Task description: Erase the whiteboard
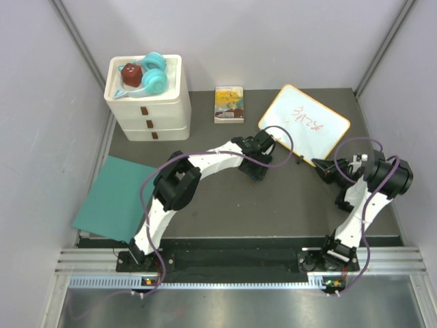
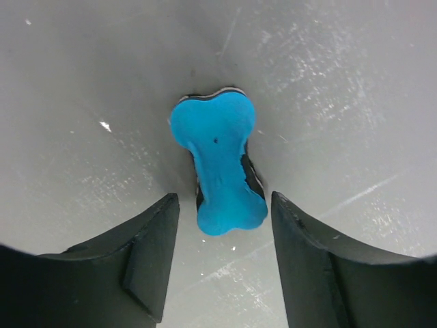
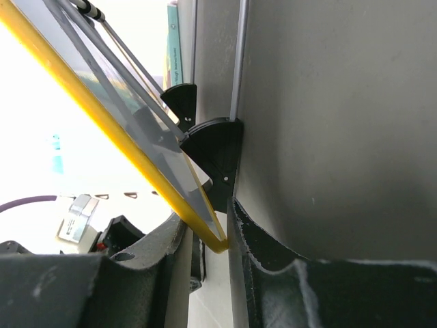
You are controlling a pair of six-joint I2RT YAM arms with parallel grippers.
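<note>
The whiteboard point(image 1: 307, 123), yellow-framed with red scribbles, lies at the back right, its near edge raised. My right gripper point(image 1: 321, 167) is shut on its near corner. In the right wrist view the yellow frame point(image 3: 102, 116) runs down between my fingers point(image 3: 207, 219), with a black foot point(image 3: 215, 147) behind. My left gripper point(image 1: 268, 142) is low over the table in front of the board's left corner. In the left wrist view it is open point(image 2: 222, 205), and a blue bone-shaped eraser point(image 2: 217, 157) lies on a pale scuffed surface, its near end between the fingertips, untouched.
A white drawer unit point(image 1: 150, 113) with teal headphones point(image 1: 153, 75) on top stands at the back left. A small yellow picture book point(image 1: 229, 104) lies at the back centre. A teal sheet point(image 1: 113, 198) lies at the left edge. Walls close in on both sides.
</note>
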